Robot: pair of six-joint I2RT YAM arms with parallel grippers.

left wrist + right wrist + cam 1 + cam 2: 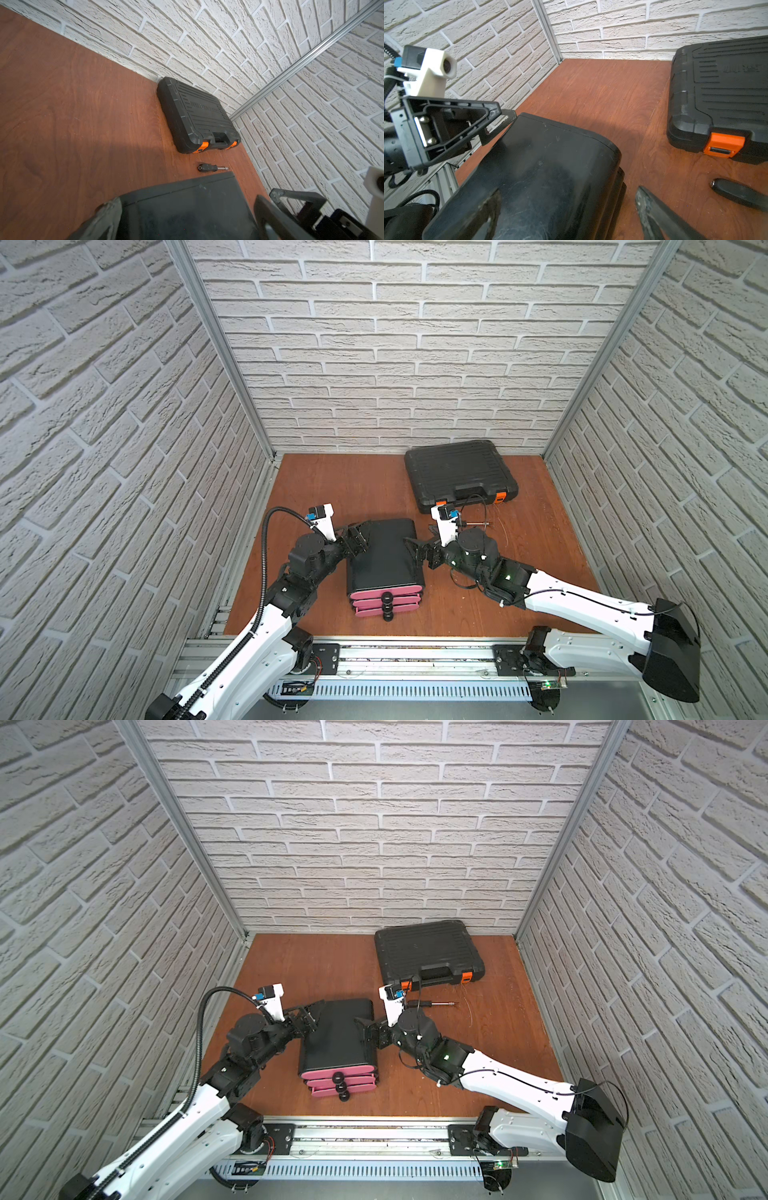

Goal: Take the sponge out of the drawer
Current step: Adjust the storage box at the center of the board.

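Top views: sponge hidden, likely inside the shut drawer unit (384,556); left gripper (362,540) and right gripper (412,553) spread wide flanking it; sponge probably light, squashy, so pinch its middle gently.

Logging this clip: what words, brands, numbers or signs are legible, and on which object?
Embossed lettering on the lid of the black tool case: present, but too blurred to read.
No text visible on the drawer unit.
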